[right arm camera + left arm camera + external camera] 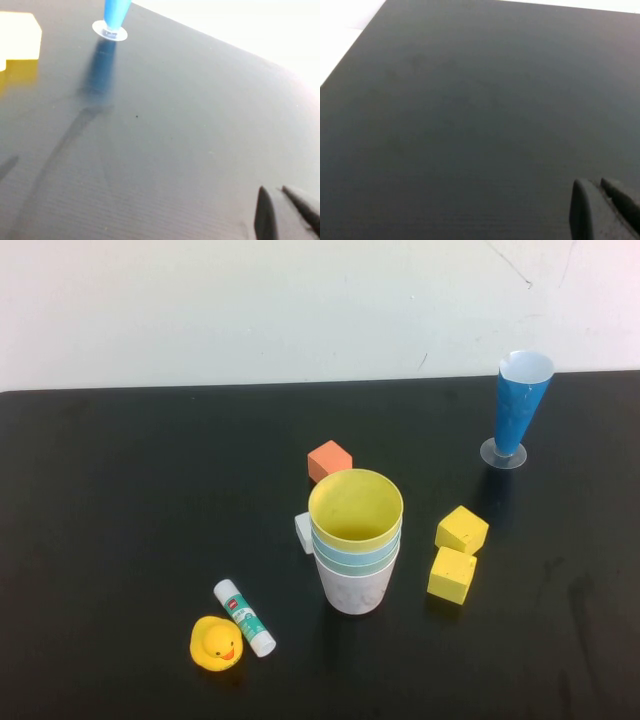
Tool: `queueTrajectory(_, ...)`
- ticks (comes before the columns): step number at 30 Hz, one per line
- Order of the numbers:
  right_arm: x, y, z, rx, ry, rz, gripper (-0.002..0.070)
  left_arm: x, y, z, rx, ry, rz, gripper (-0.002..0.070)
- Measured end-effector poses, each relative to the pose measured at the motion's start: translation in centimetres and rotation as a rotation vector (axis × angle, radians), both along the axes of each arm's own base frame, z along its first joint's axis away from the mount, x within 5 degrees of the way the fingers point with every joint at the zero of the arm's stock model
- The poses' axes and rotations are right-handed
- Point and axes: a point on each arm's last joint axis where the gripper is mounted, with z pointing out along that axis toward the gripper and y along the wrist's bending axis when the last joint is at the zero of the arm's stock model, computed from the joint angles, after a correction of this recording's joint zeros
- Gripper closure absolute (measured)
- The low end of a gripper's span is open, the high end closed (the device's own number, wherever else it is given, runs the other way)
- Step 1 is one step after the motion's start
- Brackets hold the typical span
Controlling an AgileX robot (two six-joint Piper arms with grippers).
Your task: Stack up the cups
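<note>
Now: the cups [355, 540] stand nested in one stack mid-table, yellow cup [355, 505] on top, well in from every edge. My left gripper [600, 200] and right gripper [280, 207] hang over bare black table [120, 500], fingers pressed together, holding nothing.

Even bright overhead light, soft short shadows on glossy black surface [120, 500], wall blown out white, wrist views hazy, soft-focused

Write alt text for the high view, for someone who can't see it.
Four nested cups, yellow on top, stand mid-table on a black table. Around them lie an orange block, two yellow blocks, a glue stick and a rubber duck; a blue cone stands far right. Neither claw appears.
</note>
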Motion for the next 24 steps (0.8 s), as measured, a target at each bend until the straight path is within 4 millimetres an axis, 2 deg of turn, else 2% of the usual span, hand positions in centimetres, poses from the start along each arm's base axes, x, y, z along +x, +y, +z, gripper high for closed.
queueTrajectory(4, 0.2, 0.0, -0.5, 0.000, -0.001, 0.000, 0.0678, 0.0, 0.0, 0.0, 0.004, 0.000, -0.001, 0.0676)
queueTrajectory(8, 0.8, 0.0, -2.4, 0.002, -0.002, -0.002, 0.0678, 0.0, 0.0, 0.0, 0.010, 0.000, -0.003, 0.0676)
queueTrajectory(10, 1.3, 0.0, -4.3, 0.002, -0.002, -0.003, 0.0678, 0.0, 0.0, 0.0, 0.010, 0.000, -0.003, 0.0676)
queueTrajectory(12, 1.4, 0.0, -5.2, 0.004, 0.018, -0.004, 0.0678, 0.0, 0.0, 0.0, 0.011, 0.000, -0.003, 0.0676)
queueTrajectory(24, 1.4, 0.0, -5.1, 0.004, 0.005, -0.004, 0.0678, 0.0, 0.0, 0.0, 0.011, 0.002, -0.003, 0.0676)
